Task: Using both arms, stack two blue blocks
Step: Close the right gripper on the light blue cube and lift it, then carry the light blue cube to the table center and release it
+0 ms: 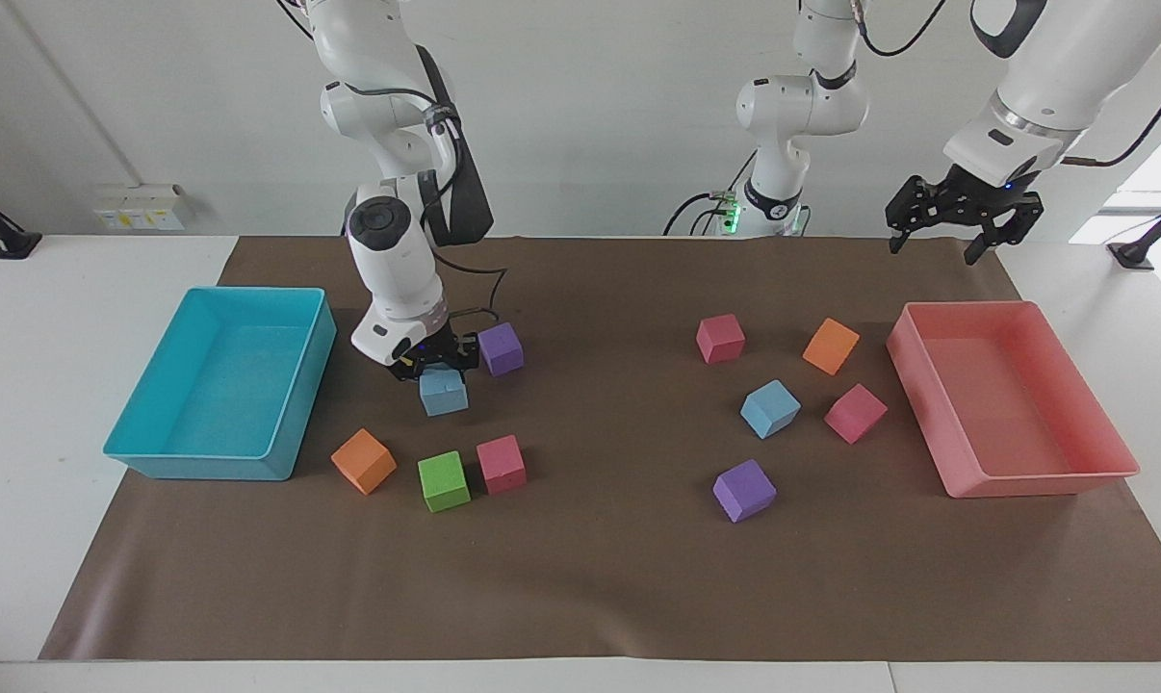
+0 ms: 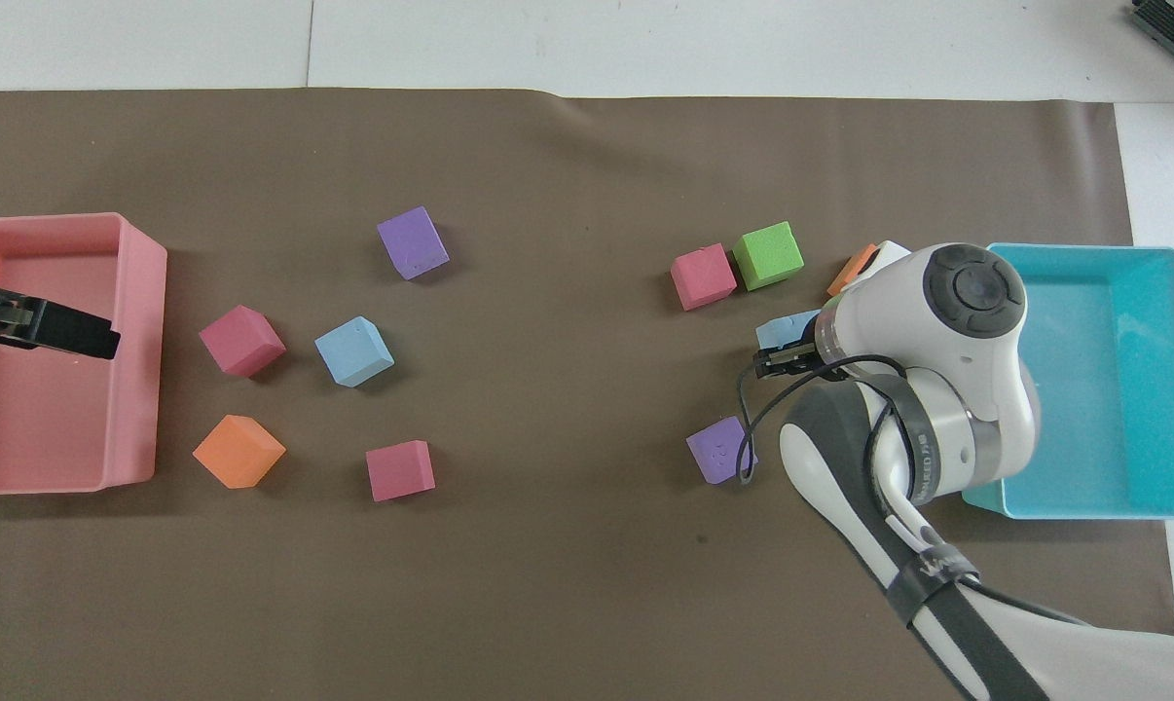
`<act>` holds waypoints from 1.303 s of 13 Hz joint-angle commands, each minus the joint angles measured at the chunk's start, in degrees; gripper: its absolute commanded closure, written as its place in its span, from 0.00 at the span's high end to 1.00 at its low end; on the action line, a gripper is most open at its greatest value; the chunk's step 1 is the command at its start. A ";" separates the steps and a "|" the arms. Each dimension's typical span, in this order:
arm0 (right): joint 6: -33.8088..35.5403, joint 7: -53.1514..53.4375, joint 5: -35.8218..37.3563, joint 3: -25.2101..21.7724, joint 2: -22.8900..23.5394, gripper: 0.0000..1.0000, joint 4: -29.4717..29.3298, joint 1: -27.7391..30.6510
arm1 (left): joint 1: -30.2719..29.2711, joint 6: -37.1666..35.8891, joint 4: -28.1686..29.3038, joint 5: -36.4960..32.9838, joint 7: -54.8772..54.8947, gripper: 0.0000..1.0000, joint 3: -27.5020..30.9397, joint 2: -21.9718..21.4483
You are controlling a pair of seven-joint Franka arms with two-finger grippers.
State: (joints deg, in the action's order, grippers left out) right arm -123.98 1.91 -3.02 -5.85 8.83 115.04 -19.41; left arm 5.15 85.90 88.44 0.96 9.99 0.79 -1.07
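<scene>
The right gripper (image 1: 438, 369) holds one blue block (image 1: 444, 393) in its fingers, just clear of the table by the purple cube (image 1: 501, 348). The other blue block (image 1: 769, 408) lies toward the left arm's end, nearer the waiting, wide-open left gripper (image 1: 939, 244).

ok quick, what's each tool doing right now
Left tool: open, holding nothing, waiting over the table by the pink tray.
Right tool: shut on a blue block.
</scene>
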 commanded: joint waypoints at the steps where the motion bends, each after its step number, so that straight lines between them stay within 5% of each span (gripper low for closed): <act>1: 4.62 1.86 1.61 0.13 1.71 0.00 -6.13 -0.71 | 1.09 1.03 1.83 -0.69 -0.59 1.00 0.61 -1.57; 5: 6.63 6.70 1.53 0.22 4.34 0.00 -11.84 -3.86 | 1.09 1.03 1.83 -0.69 -0.59 1.00 0.61 -1.57; 12: 12.18 22.76 0.91 0.40 19.10 0.00 -29.77 -13.09 | 1.09 1.03 1.83 -0.69 -0.67 1.00 0.61 -1.57; 17: 7.27 31.38 0.82 5.39 24.21 0.00 -31.11 -14.25 | 1.09 1.03 1.83 -0.69 -0.67 1.00 0.61 -1.57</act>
State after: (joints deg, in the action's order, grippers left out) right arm -115.73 30.07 -2.48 -2.66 30.98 85.90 -34.37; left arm 5.15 85.90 88.44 0.96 9.98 0.79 -1.07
